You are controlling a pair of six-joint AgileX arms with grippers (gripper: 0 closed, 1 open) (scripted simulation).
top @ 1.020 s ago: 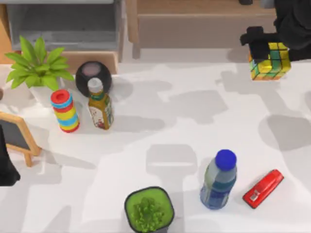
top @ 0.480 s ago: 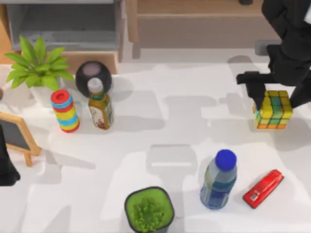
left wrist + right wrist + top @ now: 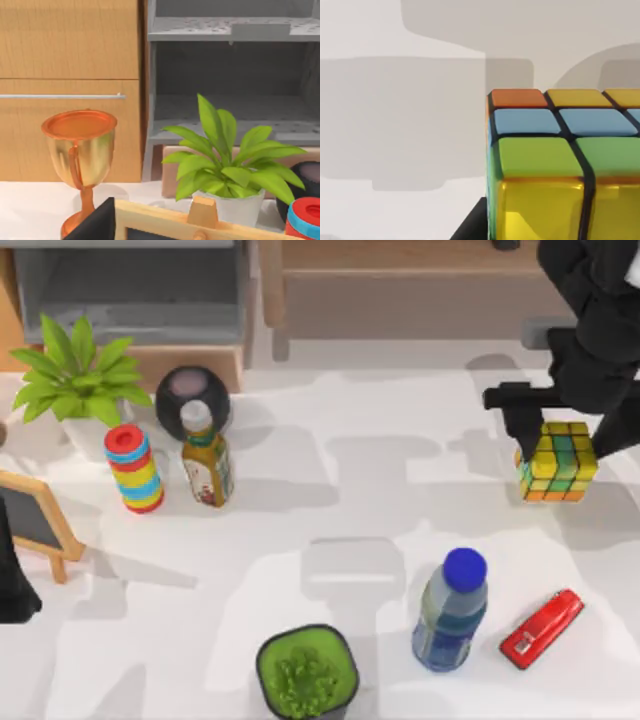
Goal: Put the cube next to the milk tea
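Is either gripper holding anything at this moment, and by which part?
The right gripper is shut on the cube at the table's right, gripping its upper sides from above. The left arm sits parked at the left edge, holding nothing visible.

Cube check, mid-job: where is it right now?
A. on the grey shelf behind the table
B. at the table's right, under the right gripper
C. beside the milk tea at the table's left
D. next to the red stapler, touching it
B. The cube sits at the table's right with the right gripper at it, far from the milk tea at the left.
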